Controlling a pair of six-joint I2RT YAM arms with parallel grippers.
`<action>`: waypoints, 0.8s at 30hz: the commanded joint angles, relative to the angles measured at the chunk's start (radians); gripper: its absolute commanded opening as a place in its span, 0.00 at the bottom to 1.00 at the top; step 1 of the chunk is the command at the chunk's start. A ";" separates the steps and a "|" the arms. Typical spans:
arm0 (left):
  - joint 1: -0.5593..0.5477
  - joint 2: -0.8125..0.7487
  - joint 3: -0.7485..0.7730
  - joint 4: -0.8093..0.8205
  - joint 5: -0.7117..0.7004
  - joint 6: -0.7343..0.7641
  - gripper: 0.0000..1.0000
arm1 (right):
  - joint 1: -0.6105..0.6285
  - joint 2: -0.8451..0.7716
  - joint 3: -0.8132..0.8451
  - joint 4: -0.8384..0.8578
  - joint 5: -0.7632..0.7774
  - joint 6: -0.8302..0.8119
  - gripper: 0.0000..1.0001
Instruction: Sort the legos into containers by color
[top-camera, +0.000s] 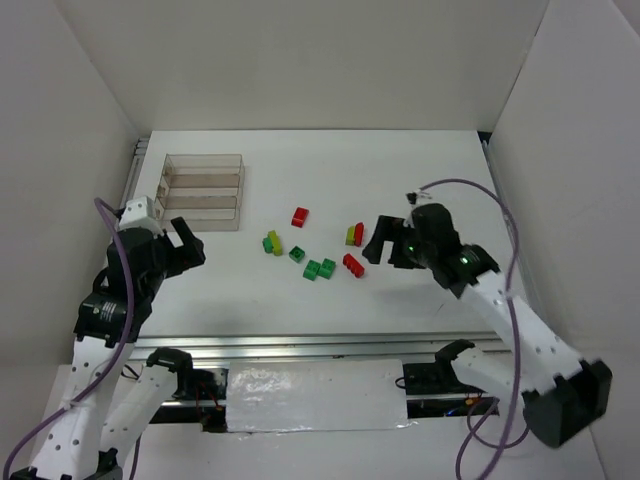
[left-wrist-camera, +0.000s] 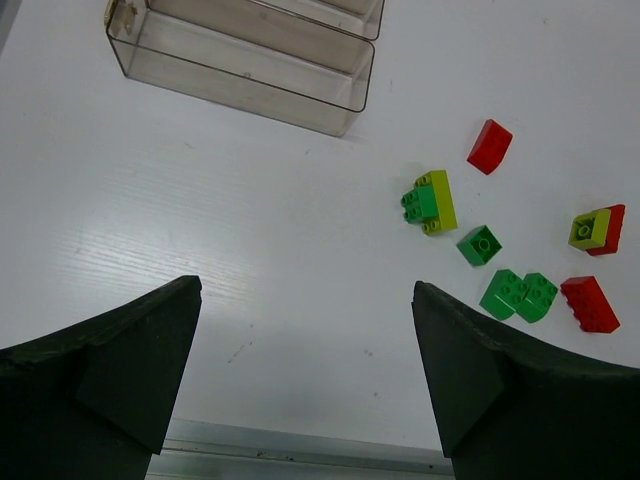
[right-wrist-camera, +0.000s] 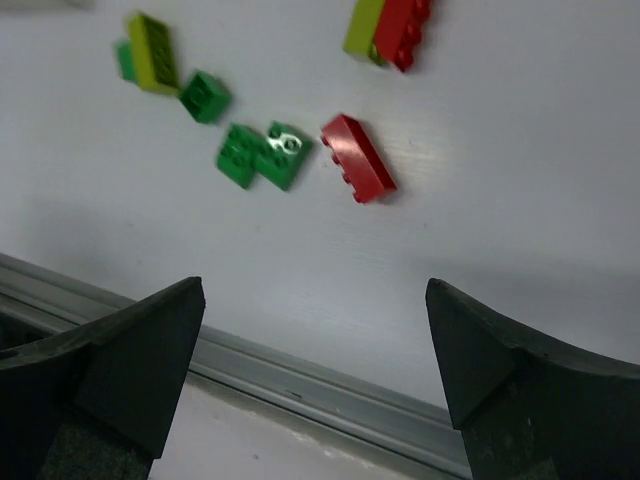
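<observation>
The legos lie loose mid-table. There is a red brick (top-camera: 300, 216), a yellow-green and green pair (top-camera: 272, 243), a single green brick (top-camera: 297, 254), two green bricks side by side (top-camera: 320, 268), a red brick (top-camera: 353, 265) and a yellow-green and red pair (top-camera: 355, 234). The containers (top-camera: 203, 190) are one clear tray at the back left, and nothing shows inside it. My left gripper (top-camera: 192, 243) is open just in front of the tray's near end, with nothing between its fingers (left-wrist-camera: 306, 284). My right gripper (top-camera: 377, 240) is open beside the red brick (right-wrist-camera: 358, 158), and its gap holds nothing (right-wrist-camera: 315, 283).
A metal rail (top-camera: 300, 345) runs along the table's near edge. White walls close in the left, back and right sides. Purple cables loop from both arms, one of them (top-camera: 500, 215) arching over the right side of the table.
</observation>
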 joint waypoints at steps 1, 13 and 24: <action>0.009 0.024 0.002 0.052 0.054 0.038 0.99 | 0.081 0.233 0.095 0.042 0.045 -0.103 0.98; 0.014 0.029 -0.005 0.079 0.139 0.062 1.00 | 0.135 0.649 0.235 0.022 0.072 -0.300 0.78; 0.012 0.029 -0.010 0.085 0.163 0.070 1.00 | 0.137 0.892 0.305 0.052 0.086 -0.327 0.68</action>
